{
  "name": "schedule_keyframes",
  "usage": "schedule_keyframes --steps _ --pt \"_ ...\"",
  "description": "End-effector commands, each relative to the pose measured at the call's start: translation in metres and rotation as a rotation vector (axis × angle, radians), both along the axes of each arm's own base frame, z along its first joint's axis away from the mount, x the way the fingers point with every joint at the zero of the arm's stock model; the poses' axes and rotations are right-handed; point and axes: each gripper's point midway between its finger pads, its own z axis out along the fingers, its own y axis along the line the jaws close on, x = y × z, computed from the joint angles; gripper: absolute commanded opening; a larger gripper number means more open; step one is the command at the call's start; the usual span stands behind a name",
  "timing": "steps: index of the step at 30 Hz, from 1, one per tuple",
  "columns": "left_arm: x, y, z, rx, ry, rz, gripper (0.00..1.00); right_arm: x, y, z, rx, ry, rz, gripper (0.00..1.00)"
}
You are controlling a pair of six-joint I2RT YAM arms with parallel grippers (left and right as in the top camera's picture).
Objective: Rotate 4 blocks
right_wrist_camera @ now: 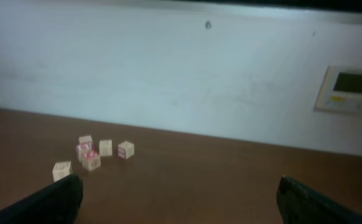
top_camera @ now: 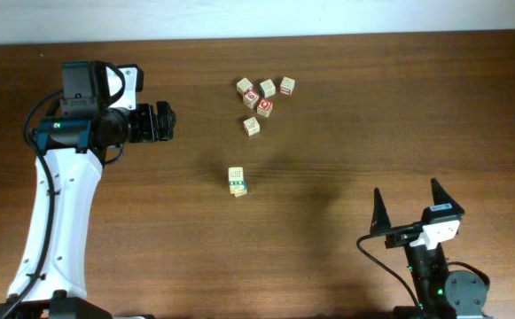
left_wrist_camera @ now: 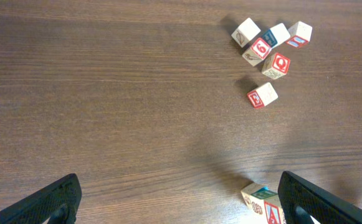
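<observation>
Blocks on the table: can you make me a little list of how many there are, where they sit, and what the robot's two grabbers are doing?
big group: six blocks, loosely bunched at the far side
small group: two blocks close together, seemingly touching, alone nearer the middle
left gripper: open, empty, off to the left of the big group
right gripper: open, empty, at the near edge, away from every block
table: dark brown wood

We see the A block [left_wrist_camera: 270, 213], red-bordered letter on its side face, touching a cream block [top_camera: 236, 175] with yellowish print near table middle; a plain cream block [top_camera: 245, 86] and a green-printed block [top_camera: 267, 89] sit flat in the far cluster, well apart
</observation>
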Motion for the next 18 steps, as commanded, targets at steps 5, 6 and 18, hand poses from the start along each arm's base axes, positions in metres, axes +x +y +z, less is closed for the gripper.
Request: schedule_keyframes --steps 5,6,18 --pt "0.0 0.002 0.007 0.001 -0.017 0.004 0.99 0.01 0.001 -0.059 -0.002 0.097 0.008 0.99" --pt "0.0 0.002 0.007 0.001 -0.017 0.004 0.99 0.009 0.001 -0.069 0.0 0.135 0.008 0.99" --pt "0.0 0.002 0.006 0.001 -0.016 0.004 0.99 0.009 0.001 -0.068 0.0 0.134 0.008 0.99"
